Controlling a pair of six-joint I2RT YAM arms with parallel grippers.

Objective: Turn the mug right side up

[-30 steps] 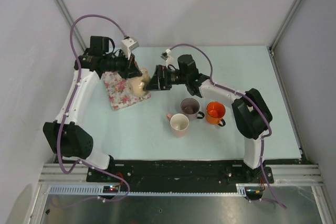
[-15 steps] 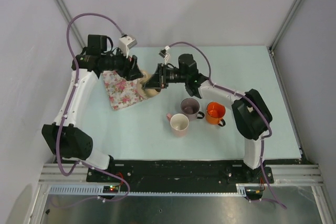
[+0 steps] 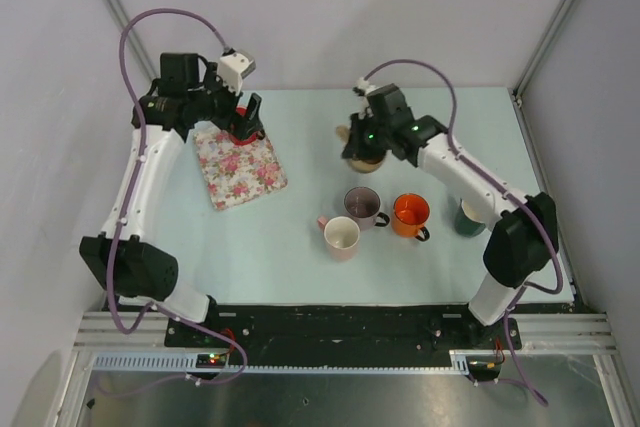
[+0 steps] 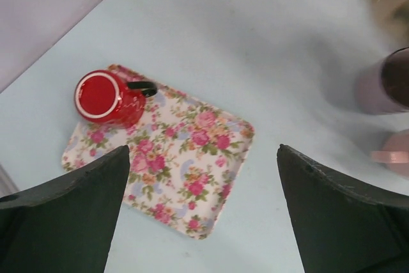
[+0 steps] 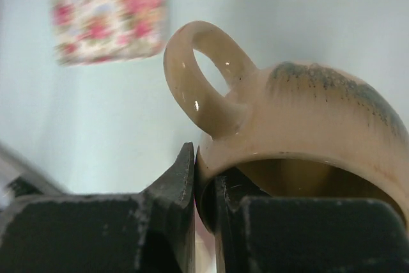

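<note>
overhead; wrists apart, only left at tray (image 3: pixel 236 179)

Right gripper (image 3: pixel 364 143) has carried mug (image 5: pixel 307 119) off tray (image 3: pixel 240 172), rim pinched, toward far-edge middle. Left gripper (image 4: pixel 201 158) let go, jaws now apart.

Above the table (image 3: pixel 300 262), I saw my left arm (image 3: pixel 140 185) and right arm (image 3: pixel 462 169) wore white shells with black joints, a purple cable (image 3: pixel 160 13) looped from each, and the wrist fingers (image 4: pixel 64 218) were matte black.
</note>
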